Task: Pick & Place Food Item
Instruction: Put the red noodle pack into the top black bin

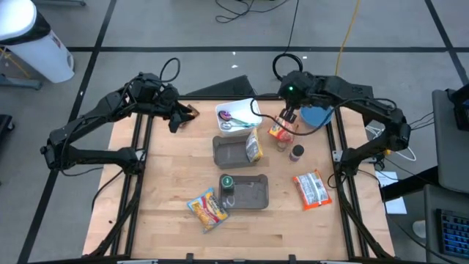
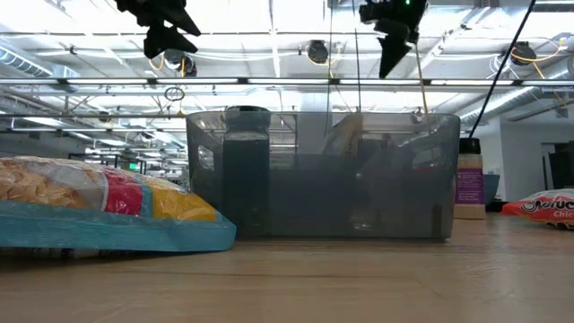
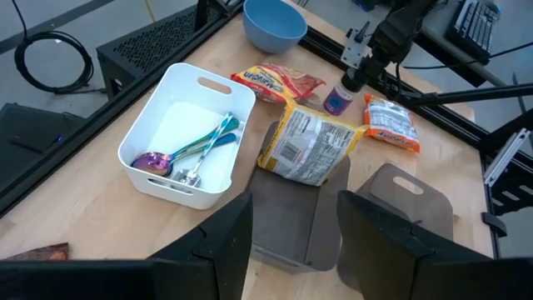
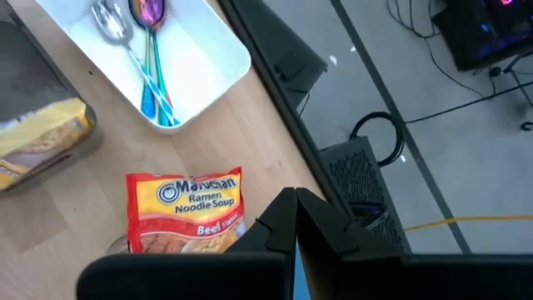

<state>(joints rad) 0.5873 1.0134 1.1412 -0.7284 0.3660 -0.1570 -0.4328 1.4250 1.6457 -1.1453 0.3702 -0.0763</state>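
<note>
Right pincer [image 1: 290,116] hovered closed and empty above the ramen packet [image 1: 280,130]; left pincer [image 1: 178,117] waited half open near the surface's [image 1: 161,198] far-left corner.

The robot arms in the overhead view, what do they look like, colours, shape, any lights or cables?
Both arms are matte black, built from slim jointed tube links. The left gripper and right gripper each end in two flat, dark, wedge-shaped fingers. A small green light glows on the right arm's wrist. Thin black cables loop out near each wrist. No lettering or markings show.
</note>
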